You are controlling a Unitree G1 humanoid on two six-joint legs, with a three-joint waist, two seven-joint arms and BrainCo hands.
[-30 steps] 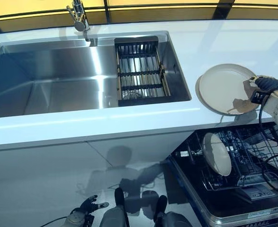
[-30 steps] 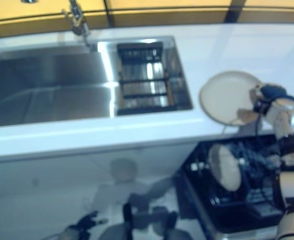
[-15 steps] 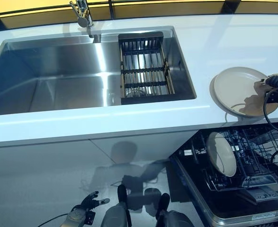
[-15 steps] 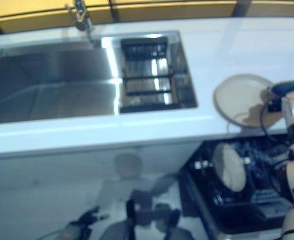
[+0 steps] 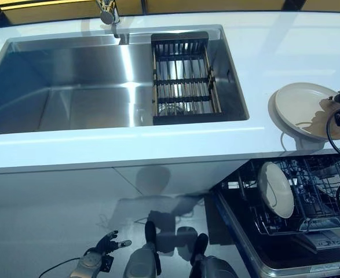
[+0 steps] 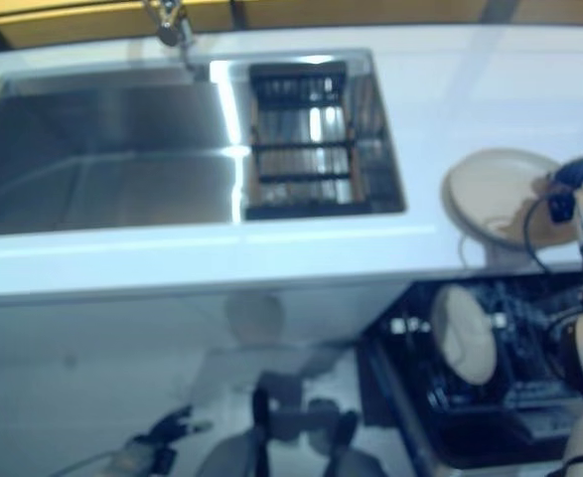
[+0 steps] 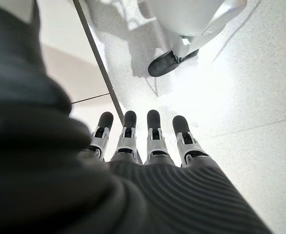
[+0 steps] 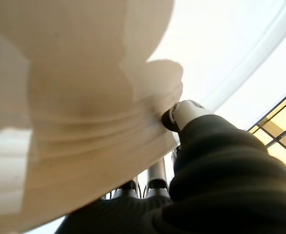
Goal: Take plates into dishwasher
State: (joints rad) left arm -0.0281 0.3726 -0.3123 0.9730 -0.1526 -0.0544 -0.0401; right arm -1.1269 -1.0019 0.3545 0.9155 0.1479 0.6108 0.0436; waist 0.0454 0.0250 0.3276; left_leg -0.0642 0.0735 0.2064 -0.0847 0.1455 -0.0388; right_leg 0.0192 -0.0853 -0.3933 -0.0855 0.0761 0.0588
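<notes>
Plate: a round cream ceramic plate (image 5: 306,105) was held tilted over the white tabletop (image 5: 158,139), near its right front edge, above the open dishwasher rack (image 5: 309,191).
Right robot hand (image 8: 181,114): thumb over the rim, fingers under it, pinching the plate's edge.
Left robot hand (image 7: 147,139): hung low by the floor, fingers straight, holding nothing.
Handling: likely stiff, smooth, breakable; the rim was the sensible hold.
Rack: a second cream plate (image 5: 275,189) stood upright there.
Room: steel sink (image 5: 71,87) with a dark drain basket (image 5: 183,78).

A cream plate (image 6: 495,194) is held tilted at the counter's (image 6: 271,248) right front edge, the right hand (image 6: 581,184) (dark-covered) at its rim. Below, another plate (image 6: 462,333) stands upright in the open dishwasher rack (image 6: 514,348).
</notes>
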